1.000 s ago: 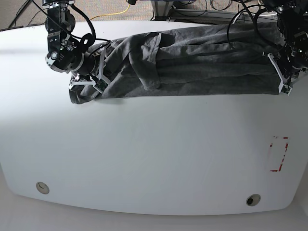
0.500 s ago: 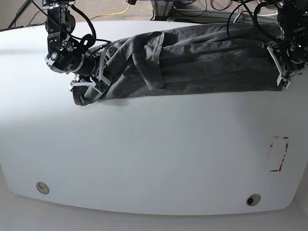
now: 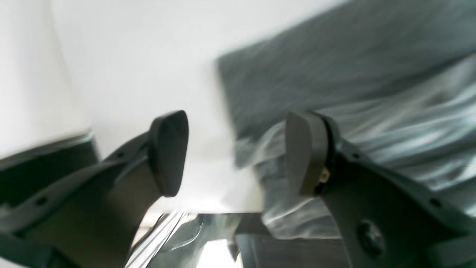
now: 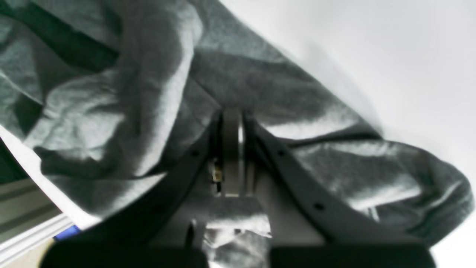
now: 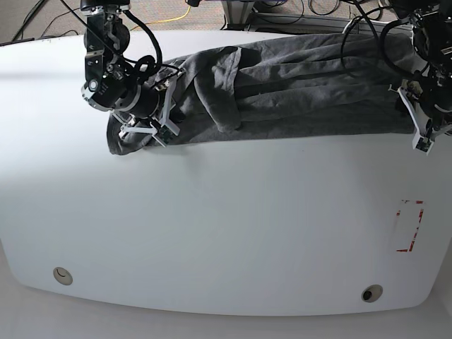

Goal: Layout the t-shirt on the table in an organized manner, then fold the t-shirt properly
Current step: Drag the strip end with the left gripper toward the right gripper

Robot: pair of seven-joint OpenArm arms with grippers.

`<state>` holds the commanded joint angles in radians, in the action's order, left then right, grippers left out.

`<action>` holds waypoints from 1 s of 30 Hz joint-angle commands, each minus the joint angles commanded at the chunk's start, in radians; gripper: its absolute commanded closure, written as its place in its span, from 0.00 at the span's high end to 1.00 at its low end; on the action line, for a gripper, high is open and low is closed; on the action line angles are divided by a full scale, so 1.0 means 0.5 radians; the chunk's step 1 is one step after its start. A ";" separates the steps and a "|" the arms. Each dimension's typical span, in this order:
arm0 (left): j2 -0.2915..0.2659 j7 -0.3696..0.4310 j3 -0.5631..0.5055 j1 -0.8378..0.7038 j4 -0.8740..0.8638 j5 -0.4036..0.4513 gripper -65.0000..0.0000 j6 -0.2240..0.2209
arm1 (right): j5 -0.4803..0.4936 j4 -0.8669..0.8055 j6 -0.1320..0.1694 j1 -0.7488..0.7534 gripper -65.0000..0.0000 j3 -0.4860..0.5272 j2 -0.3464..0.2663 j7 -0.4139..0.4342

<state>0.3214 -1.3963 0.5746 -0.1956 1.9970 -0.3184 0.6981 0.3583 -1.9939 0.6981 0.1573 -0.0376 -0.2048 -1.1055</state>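
Right tool (image 4: 231, 149) shut above t-shirt (image 5: 304, 85), holding nothing; left tool (image 3: 238, 156) gaping, holding nothing, cloth just beside, on worktop (image 5: 226, 226).

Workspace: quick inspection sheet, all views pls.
Surface: white table, glossy, red tape mark near right edge, two grommet holes at front.
Job's things: t-shirt stretched along far edge, wrinkled, a sleeve folded over.
Clutter: nothing seen.
Grippers: right gripper shut above the shirt, empty; left gripper open, cloth at one finger.
Cables: black leads on both arms; yellow cable on floor behind.
Surroundings: carpet, equipment legs beyond table.
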 joint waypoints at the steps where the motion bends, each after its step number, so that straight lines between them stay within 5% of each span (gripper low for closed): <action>1: -0.003 0.000 -0.003 -0.009 -0.003 0.003 0.59 0.000 | -0.003 0.003 0.000 -0.003 0.03 0.000 0.000 -0.021; 13: -0.006 0.158 -0.104 -0.310 -0.114 0.018 0.59 0.000 | -0.012 0.178 0.000 0.012 0.03 -0.003 -0.018 0.009; 20: -0.015 0.351 -0.279 -0.338 -0.374 0.245 0.59 0.000 | -0.015 0.482 0.000 0.000 0.03 -0.006 -0.055 0.203; 30: -0.012 0.548 -0.519 0.089 -0.961 0.359 0.59 0.000 | -0.015 0.875 0.000 -0.160 0.03 -0.018 -0.212 0.390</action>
<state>0.3153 -1.1224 0.3153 -0.1511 1.5167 -0.1389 0.6981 0.3506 -1.5566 0.6981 0.0775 -0.0468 -0.3107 -0.9106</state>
